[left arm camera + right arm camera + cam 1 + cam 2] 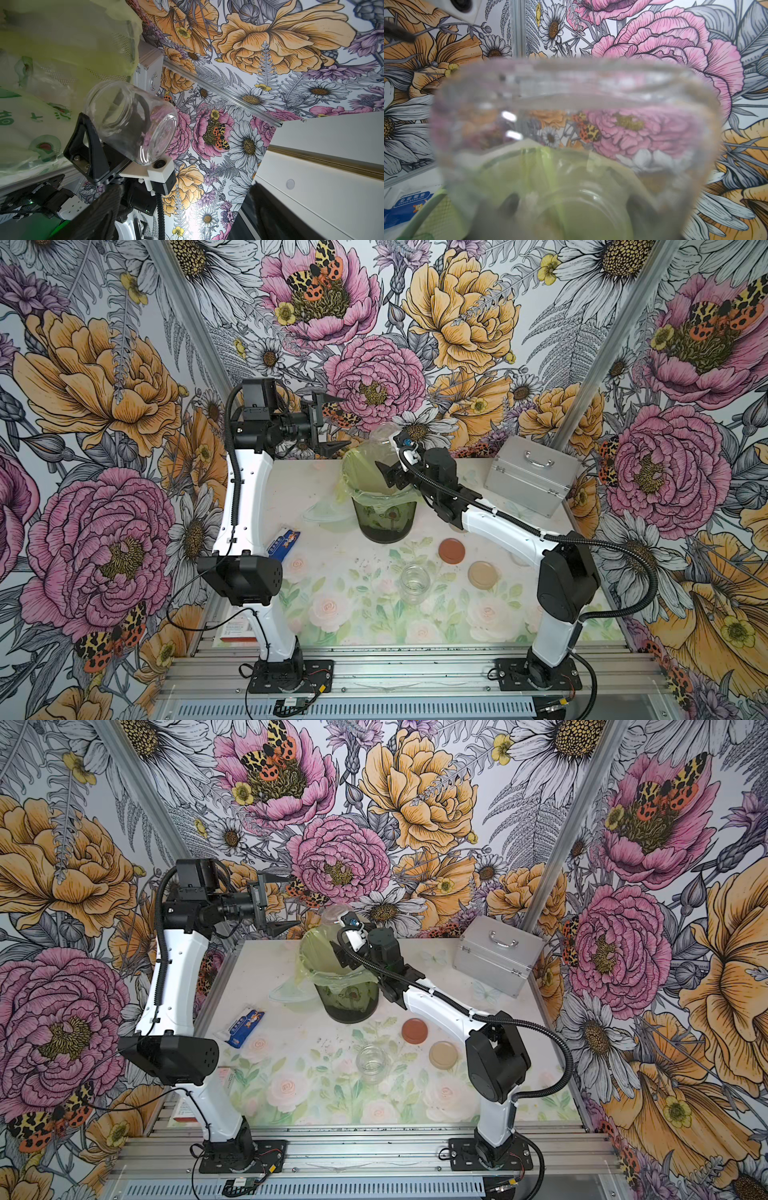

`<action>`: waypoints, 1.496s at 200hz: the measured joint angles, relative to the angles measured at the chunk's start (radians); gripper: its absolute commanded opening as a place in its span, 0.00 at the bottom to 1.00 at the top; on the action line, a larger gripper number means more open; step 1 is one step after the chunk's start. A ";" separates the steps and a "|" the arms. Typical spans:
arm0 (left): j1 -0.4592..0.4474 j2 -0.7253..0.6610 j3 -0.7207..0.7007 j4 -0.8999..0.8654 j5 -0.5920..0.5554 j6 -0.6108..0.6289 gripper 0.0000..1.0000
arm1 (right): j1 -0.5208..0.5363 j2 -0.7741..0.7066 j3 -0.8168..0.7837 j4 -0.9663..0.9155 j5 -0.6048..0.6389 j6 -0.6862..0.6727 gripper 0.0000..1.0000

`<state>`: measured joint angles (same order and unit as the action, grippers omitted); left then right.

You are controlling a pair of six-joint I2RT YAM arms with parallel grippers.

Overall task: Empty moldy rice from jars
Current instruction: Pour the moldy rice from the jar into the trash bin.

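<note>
Clear glass jar [414, 584] upright, lidless, empty, near the table [332, 556] front edge, mid-width. Aloft near the far edge: second jar [133, 122], tilted mouth-down (looks empty). Reddish-brown lid [451, 550] and beige lid [482, 574] lie flat beside the first.

Place: robot test booth, a staged lab cell.
Walls: floral-print panels [95, 377] on three sides, joined by aluminium posts [607, 339].
Base: slotted aluminium rail [415, 672] at 6 o'clock, with the left arm [245, 497] and right arm [498, 518] bolted on.
Bench: rose-print bench [353, 626]; aluminium case [530, 479] at 2 o'clock.
</note>
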<state>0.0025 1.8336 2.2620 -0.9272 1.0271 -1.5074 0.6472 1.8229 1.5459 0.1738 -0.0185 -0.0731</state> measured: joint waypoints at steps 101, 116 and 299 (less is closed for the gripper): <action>-0.026 -0.131 -0.211 0.003 -0.046 0.113 0.99 | -0.045 -0.012 0.152 -0.106 -0.089 0.340 0.00; -0.027 -0.136 -0.233 0.003 -0.049 0.127 0.99 | -0.058 -0.011 0.171 -0.105 -0.120 0.393 0.00; -0.024 -0.224 -0.372 0.003 -0.067 0.217 0.99 | -0.116 0.143 0.240 0.067 -0.470 0.846 0.00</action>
<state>-0.0212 1.6096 1.8896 -0.9245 0.9604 -1.2903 0.5308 1.9663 1.7859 0.2409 -0.4885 0.7731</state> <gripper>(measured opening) 0.986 0.865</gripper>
